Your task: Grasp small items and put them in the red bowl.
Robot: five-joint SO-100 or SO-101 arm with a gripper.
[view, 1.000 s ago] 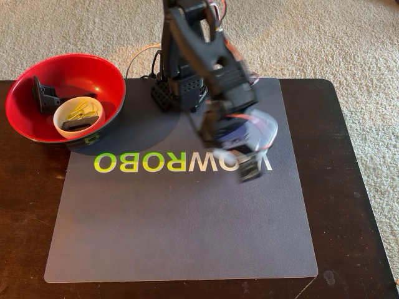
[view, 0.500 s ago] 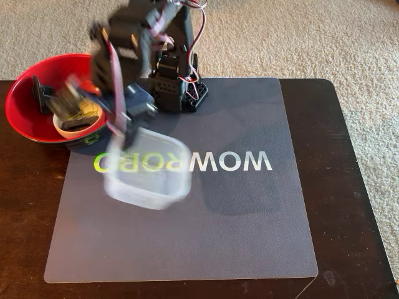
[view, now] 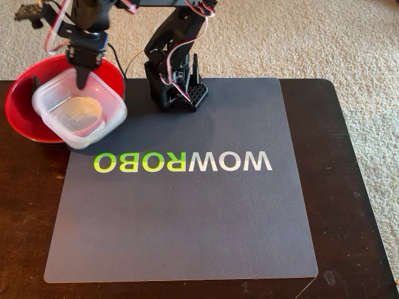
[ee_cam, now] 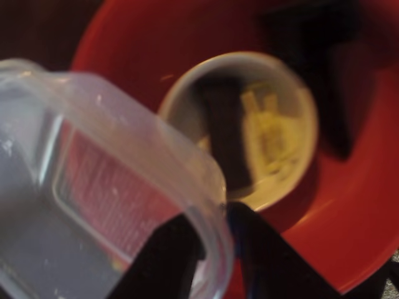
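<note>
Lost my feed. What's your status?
Gripper shut on clear container rim. Container over red bowl. White bowl sits underneath.

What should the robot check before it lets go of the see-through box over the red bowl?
1. Grip on the clear container: ok. The gripper pinches its rim, one finger on each side of the wall.
2. Container above the red bowl: ok in the fixed view, though its lower corner hangs past the bowl's rim.
3. Room inside the bowl: not ok. The small white bowl already sits there with a dark ribbed piece and yellow-green clip in it.
4. Height above the bowl: cannot tell.
5. Mat has no items left on it: ok.
</note>
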